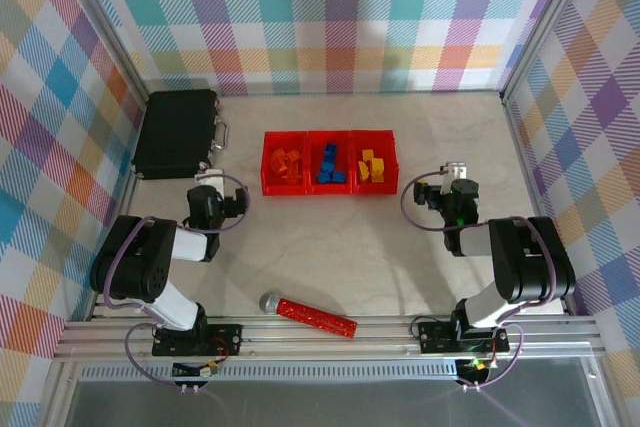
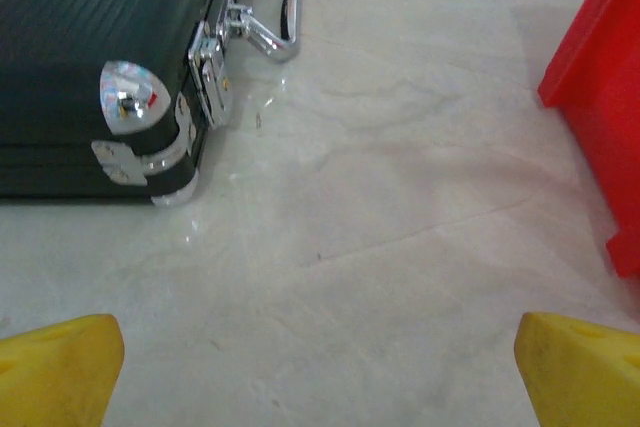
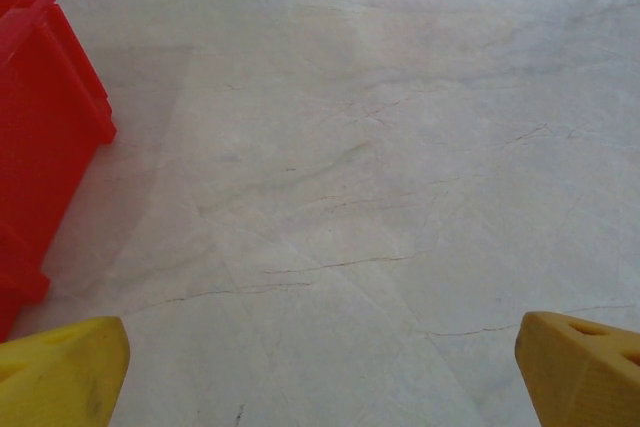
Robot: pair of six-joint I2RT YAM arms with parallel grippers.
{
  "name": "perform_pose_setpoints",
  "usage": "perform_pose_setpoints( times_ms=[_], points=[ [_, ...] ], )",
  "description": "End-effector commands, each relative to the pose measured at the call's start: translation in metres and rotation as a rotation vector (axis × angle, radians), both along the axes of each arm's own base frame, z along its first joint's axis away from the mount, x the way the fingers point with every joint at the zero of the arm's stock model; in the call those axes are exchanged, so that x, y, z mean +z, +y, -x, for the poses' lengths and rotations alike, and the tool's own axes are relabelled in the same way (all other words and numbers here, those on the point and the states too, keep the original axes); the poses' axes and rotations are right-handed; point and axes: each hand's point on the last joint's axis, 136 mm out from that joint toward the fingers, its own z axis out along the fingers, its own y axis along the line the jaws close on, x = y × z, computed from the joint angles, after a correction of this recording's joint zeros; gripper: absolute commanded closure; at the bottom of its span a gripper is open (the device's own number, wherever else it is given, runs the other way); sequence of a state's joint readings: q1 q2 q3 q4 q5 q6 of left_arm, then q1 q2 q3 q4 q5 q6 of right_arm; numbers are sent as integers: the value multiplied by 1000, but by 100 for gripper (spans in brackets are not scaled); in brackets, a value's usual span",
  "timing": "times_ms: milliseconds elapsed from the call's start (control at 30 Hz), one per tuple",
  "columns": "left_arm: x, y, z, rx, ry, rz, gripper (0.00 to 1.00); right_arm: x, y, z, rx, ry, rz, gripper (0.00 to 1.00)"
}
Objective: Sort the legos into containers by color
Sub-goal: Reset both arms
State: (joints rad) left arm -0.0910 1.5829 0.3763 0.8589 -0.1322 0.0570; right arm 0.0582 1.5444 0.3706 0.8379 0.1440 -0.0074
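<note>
Three joined red containers stand in a row mid-table. Orange legos lie in the left one, blue legos in the middle one, yellow legos in the right one. My left gripper rests low, left of the row, open with nothing between its yellow fingertips; the red container wall shows at its right. My right gripper sits right of the row, open and empty above bare table, with the container's corner at its left and a yellow fingertip at lower right.
A black briefcase-like case with a chrome handle lies at the back left, close to my left gripper. A long red studded bar with a grey round end lies near the front edge. Plaid walls enclose the table.
</note>
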Motion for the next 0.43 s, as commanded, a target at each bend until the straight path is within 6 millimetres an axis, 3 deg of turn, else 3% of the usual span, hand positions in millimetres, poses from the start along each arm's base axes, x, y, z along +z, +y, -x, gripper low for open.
perform_pose_setpoints(
  times_ms=[0,400],
  points=[
    [13,-6,-12,-39,-23,39,0,18,2,-9,10,-57,-27,1],
    [13,-2,-11,-18,-29,35,0,18,3,-10,29,-50,-43,1]
  ],
)
